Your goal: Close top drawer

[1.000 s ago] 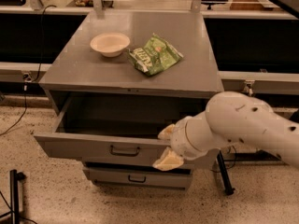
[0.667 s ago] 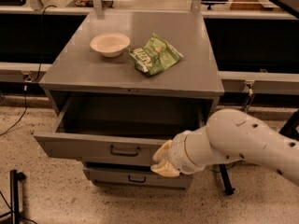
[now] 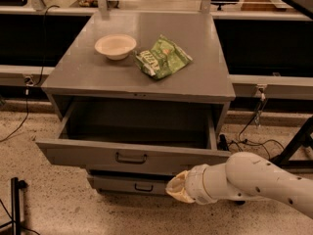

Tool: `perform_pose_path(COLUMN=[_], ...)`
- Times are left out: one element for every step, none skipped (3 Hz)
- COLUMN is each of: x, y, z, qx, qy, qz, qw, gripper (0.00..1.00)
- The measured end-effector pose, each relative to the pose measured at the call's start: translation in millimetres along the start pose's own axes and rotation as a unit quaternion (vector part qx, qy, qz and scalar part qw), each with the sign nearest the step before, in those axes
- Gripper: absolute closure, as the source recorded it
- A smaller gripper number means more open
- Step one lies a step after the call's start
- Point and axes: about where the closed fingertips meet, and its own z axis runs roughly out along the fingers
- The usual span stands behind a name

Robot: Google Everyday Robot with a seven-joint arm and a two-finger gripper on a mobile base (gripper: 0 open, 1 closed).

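Top drawer (image 3: 88, 153) stands pulled well out of the grey bench (image 3: 98, 77), its deep box bare as far as can be seen and its front hanging out over the lower drawer front (image 3: 122, 185). The gripper (image 3: 177, 187) sits low, just below the right part of that front and to the right of the small dark handle (image 3: 131, 158). It is closed, and it seems to hold nothing (its tip points toward the bench). The likely trouble, judging from this placing, is that a push begun under the bottom edge could slip beneath the front or lift it instead of driving it in. A push so far off centre could also skew the wide box and jam it. A hard shove might jolt the pale bowl (image 3: 115, 46) and green snack bag (image 3: 162, 58) on top. Nothing blocks the drawer's path. Cables (image 3: 244, 136) trail on the floor at the right near the white arm (image 3: 254, 180), and a black stand (image 3: 17, 204) is well apart at lower left.
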Motion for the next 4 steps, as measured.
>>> perform_pose_path(x=[1,-4,-16,-26], y=[1,-7,-33,-61], z=[2,0,-3,1], qx=[-0.002,0.032,0.097,0.137], qy=[-0.001,-0.012,-0.044,-0.073], qz=[0.002,-0.023,-0.07,-0.105], qw=[1.0,0.9992,0.9918,0.9823], gripper=[1.0,1.0,1.0,1.0])
